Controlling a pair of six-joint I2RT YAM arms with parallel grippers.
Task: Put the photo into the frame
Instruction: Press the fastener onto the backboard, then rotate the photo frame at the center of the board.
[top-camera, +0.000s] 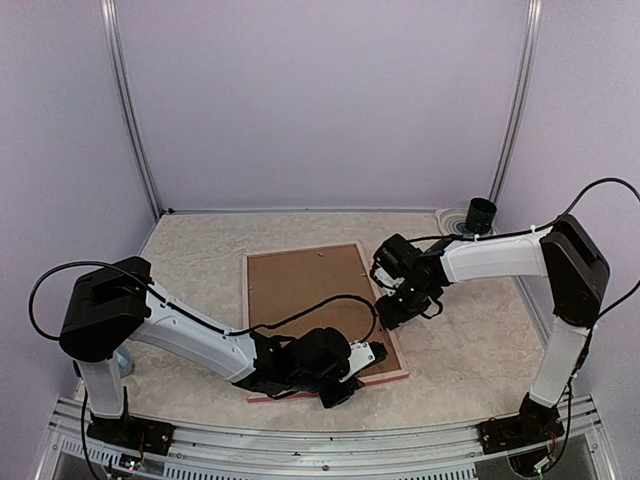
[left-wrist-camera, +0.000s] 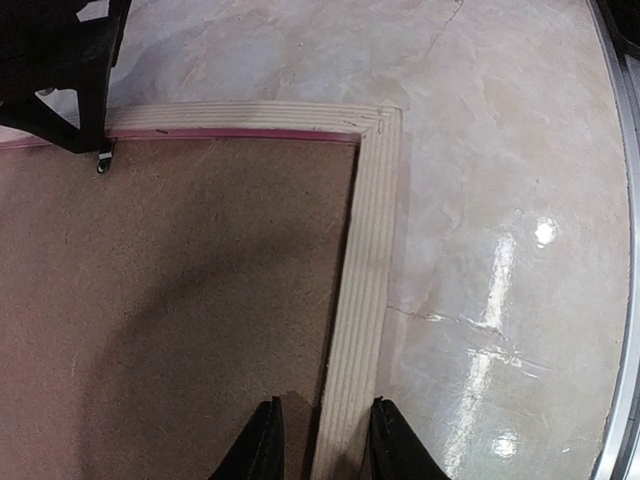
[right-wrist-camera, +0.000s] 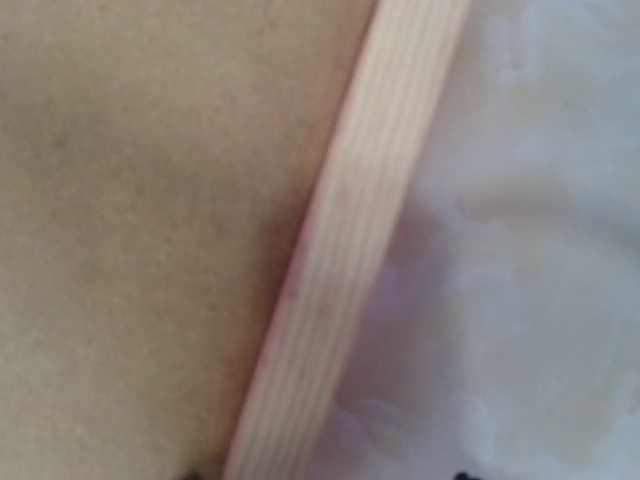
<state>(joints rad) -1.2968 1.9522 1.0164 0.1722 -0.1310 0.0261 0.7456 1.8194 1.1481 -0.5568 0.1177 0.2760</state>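
The pink-edged wooden frame (left-wrist-camera: 365, 250) could slip at its bottom edge (can't tell if left gripper (left-wrist-camera: 325, 440) holds it; right gripper (right-wrist-camera: 325, 477) open).

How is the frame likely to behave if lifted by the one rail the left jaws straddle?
Probably stiff: the frame has straight wooden rails. Likely light, being thin, yet wide, so gripped at one rail by the left gripper it may tilt. Its backing board might slip out.

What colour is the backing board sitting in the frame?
Speckled brown backing board; clearest from the left wrist view.
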